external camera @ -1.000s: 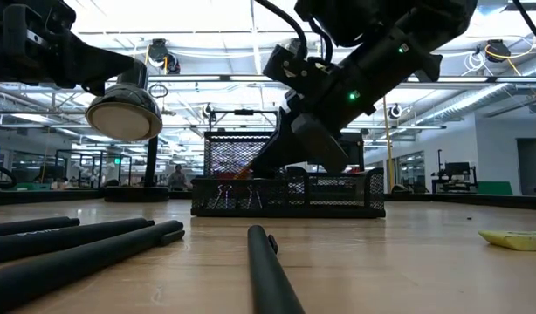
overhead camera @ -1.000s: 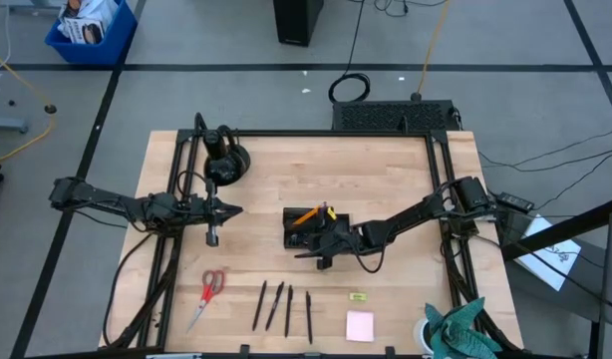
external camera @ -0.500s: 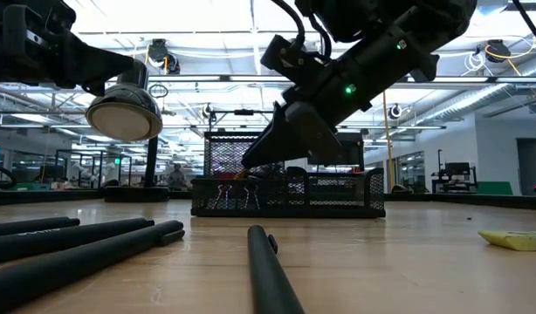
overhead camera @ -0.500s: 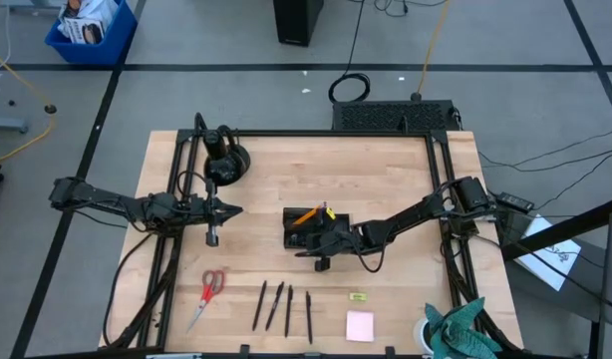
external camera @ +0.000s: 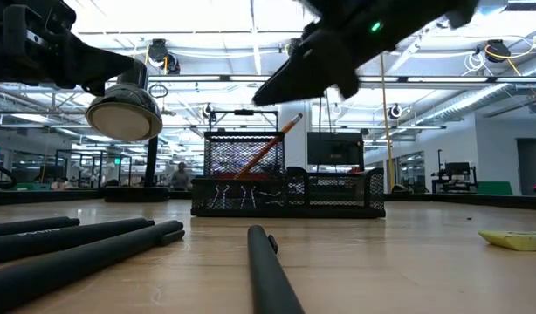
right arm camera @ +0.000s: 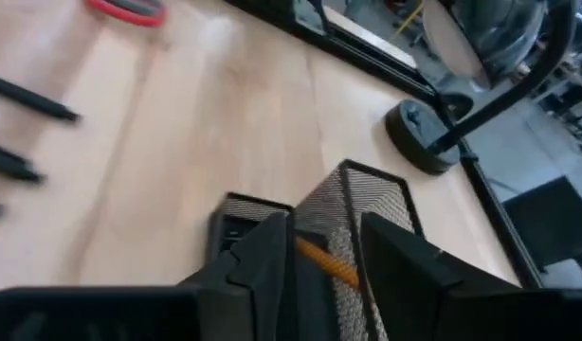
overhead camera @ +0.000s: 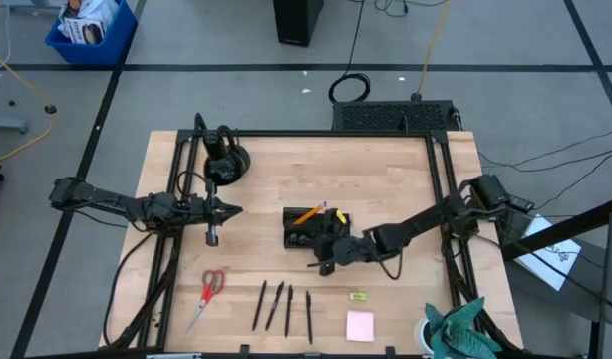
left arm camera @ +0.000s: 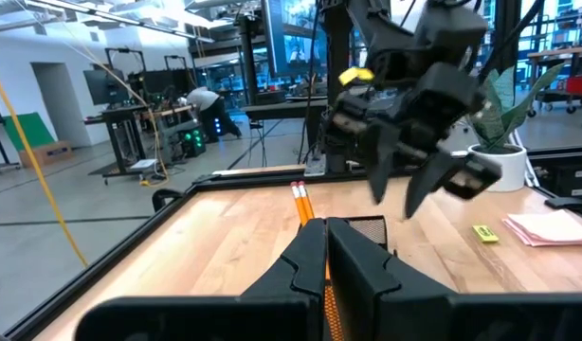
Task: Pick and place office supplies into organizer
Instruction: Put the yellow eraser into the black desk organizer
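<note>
Taking the small black mesh organizer tray [overhead camera: 314, 231] near the middle of the wooden desk [overhead camera: 386, 179] as our landmark, we judge the task to be well begun but far from done: orange pencils [overhead camera: 308, 214] already stand slanted in the organizer's tall compartment, and tiny clips seem to sit in its low front section, though we cannot be sure of those. Left outside, in front of the organizer toward the desk's near edge, are the red-handled scissors [overhead camera: 207, 292], four thin black pens [overhead camera: 283, 305], a small yellow-green piece [overhead camera: 358, 296] and the square pink notepad [overhead camera: 360, 325]. The right end effector [overhead camera: 326, 261] hangs just in front of the organizer, its fingers apart and holding nothing that we can see. The left end effector [overhead camera: 213, 236] waits well to the left of the organizer, fingers pressed together and empty. The high view alone gives us the count of what is left and how it lies. The low view shows what the high view cannot: the pencil [external camera: 270, 146] leaning out of the mesh, and the right end effector [external camera: 290, 80] raised clear above the organizer's [external camera: 285, 187] rim. The right wrist view shows a pencil [right arm camera: 325, 260] between its own parted fingers [right arm camera: 263, 256], lying in the mesh, not gripped. The left wrist view looks over its closed fingers [left arm camera: 324, 256] toward the pencils [left arm camera: 301, 203] and the right arm.
</note>
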You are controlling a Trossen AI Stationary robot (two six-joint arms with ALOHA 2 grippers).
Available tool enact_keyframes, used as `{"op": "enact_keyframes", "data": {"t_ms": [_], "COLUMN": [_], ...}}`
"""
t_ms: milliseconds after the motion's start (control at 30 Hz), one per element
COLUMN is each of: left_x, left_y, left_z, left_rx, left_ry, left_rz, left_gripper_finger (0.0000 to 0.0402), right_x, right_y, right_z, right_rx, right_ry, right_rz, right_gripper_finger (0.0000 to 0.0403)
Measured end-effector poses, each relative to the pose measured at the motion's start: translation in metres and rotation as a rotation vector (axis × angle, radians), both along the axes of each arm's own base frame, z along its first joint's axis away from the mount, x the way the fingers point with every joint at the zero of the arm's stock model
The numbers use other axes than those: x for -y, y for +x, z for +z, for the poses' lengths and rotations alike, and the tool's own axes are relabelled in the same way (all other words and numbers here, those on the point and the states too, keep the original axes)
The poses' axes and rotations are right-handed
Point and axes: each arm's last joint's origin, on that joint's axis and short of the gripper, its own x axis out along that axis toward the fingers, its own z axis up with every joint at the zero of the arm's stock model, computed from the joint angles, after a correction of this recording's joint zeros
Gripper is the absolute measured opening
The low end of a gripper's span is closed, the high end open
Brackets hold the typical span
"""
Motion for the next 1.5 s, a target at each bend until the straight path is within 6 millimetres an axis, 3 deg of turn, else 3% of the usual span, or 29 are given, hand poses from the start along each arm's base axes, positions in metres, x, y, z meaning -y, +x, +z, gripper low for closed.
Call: {"op": "enact_keyframes", "data": {"t_ms": [133, 233, 467, 767, 1000, 1500], "left_x": [0.000, 0.000, 0.000, 0.000, 0.000, 0.000], "left_y": [0.000, 0.000, 0.000, 0.000, 0.000, 0.000], "left_z": [0.000, -0.001, -0.001, -0.001, -0.001, -0.002], "left_rx": [-0.002, -0.006, -0.014, -0.013, -0.013, -0.021], "left_ry": [-0.002, -0.002, -0.005, -0.021, -0.021, -0.019], "left_rz": [-0.001, -0.001, -0.001, -0.002, -0.002, -0.002], "left_gripper_finger": [0.0021, 0.0021, 0.0021, 0.0021, 0.0021, 0.0021], "right_x": [-0.020, -0.034, -0.061, -0.086, -0.092, -0.084], "right_y": [-0.018, -0.034, -0.066, -0.089, -0.097, -0.111], "right_z": [0.011, 0.007, -0.015, -0.021, -0.024, -0.054], "right_rx": [-0.042, -0.167, -0.366, -0.463, -0.467, -0.458], "right_ry": [0.107, 0.216, 0.388, 0.540, 0.560, 0.628], "right_rz": [0.073, 0.139, 0.017, -0.030, -0.043, -0.040], "right_gripper_finger": [0.0135, 0.0136, 0.0154, 0.0215, 0.0218, 0.0208]}}
